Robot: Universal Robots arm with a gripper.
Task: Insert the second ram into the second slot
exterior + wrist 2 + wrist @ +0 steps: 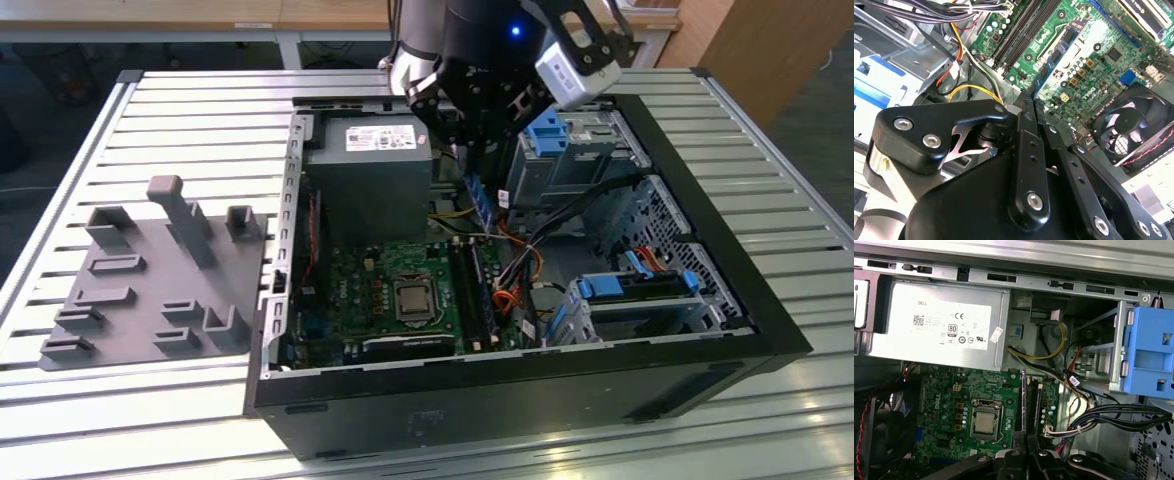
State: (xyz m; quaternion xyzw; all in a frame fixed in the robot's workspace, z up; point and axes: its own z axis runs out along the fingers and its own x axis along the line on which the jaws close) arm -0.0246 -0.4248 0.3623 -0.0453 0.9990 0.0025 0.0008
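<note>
One gripper point(475, 160), fingers pressed onto the second ram point(473, 196), held it upright inside the open PC case point(534, 365), above the motherboard point(979, 405), not seated in a slot. Power supply point(889, 342) carried a white printed label point(949, 324). Case sat on a slatted metal table point(200, 110), with a grey fixture plate point(147, 290) at the exterior view's left.

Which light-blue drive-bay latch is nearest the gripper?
The latch right beside the gripper, which holds the second ram; the other latch sits well clear on another drive cage.
</note>
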